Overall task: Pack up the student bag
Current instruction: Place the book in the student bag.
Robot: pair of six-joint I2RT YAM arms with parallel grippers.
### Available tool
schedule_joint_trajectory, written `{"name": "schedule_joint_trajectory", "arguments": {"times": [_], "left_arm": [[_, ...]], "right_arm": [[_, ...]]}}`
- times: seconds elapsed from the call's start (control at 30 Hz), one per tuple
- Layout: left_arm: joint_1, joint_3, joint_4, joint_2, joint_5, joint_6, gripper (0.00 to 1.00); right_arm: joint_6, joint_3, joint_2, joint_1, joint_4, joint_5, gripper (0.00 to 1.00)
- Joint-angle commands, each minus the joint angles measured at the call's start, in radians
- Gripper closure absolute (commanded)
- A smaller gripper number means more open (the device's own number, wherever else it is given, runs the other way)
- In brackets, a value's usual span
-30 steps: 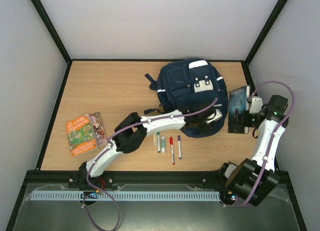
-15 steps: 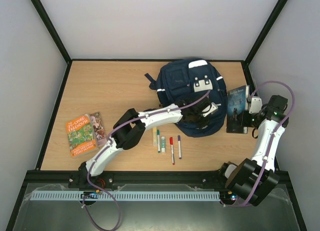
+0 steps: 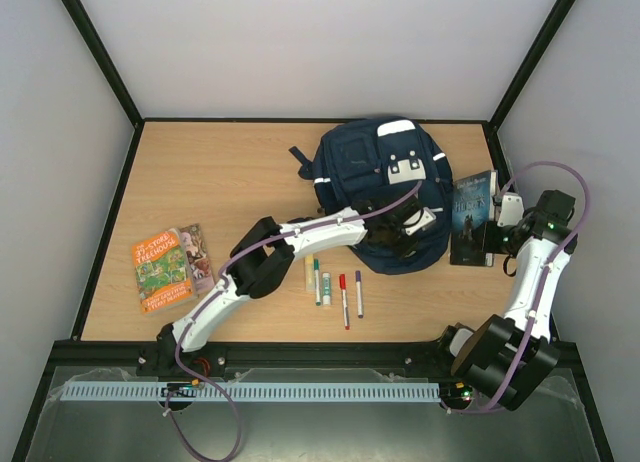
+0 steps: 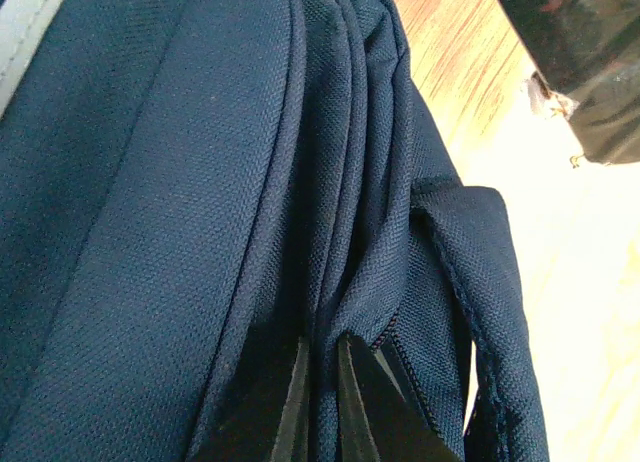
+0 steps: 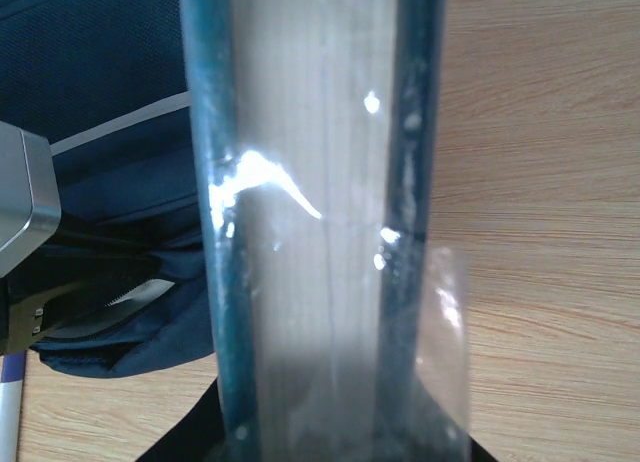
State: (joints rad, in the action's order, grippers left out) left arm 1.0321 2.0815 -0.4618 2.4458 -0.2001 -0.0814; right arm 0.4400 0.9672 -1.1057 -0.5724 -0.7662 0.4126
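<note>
Student bag (image 3: 375, 172), your one backpack, lies at the far middle of the surface (image 3: 220, 172). Nearest you, five pens and sticks (image 3: 342, 300) lie in a row just in front of it, and two books (image 3: 160, 270) overlap at the left. Your left tool (image 4: 320, 347) is nearly closed, pinching a fold of the bag's near edge. Your right tool (image 3: 497, 240) grips one dark book (image 3: 470, 217), upright beside the bag's right side.
</note>
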Motion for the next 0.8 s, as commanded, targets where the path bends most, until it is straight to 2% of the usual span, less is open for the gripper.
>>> {"name": "schedule_joint_trajectory", "arguments": {"times": [0.0,0.2,0.33,0.43,0.6,0.77], "left_arm": [[-0.009,0.022,-0.056,0.018,0.047,0.002,0.97],[-0.032,0.019,-0.003,-0.095,0.167,-0.049,0.98],[-0.046,-0.024,0.058,-0.203,0.285,-0.066,0.98],[-0.06,-0.063,0.113,-0.268,0.348,-0.06,0.97],[-0.09,-0.069,0.17,-0.31,0.417,-0.067,0.98],[-0.109,0.0,0.185,-0.305,0.427,-0.061,0.98]], "right_arm": [[-0.003,0.028,0.004,-0.006,-0.004,0.077,0.99],[-0.046,0.06,0.011,-0.004,-0.01,0.143,0.99],[-0.09,0.088,0.009,-0.004,-0.052,0.267,0.99],[-0.093,0.071,0.011,-0.002,-0.125,0.443,0.99],[-0.115,0.125,0.044,0.002,-0.164,0.517,0.99],[-0.095,0.206,-0.007,0.004,-0.272,0.591,0.99]]}}
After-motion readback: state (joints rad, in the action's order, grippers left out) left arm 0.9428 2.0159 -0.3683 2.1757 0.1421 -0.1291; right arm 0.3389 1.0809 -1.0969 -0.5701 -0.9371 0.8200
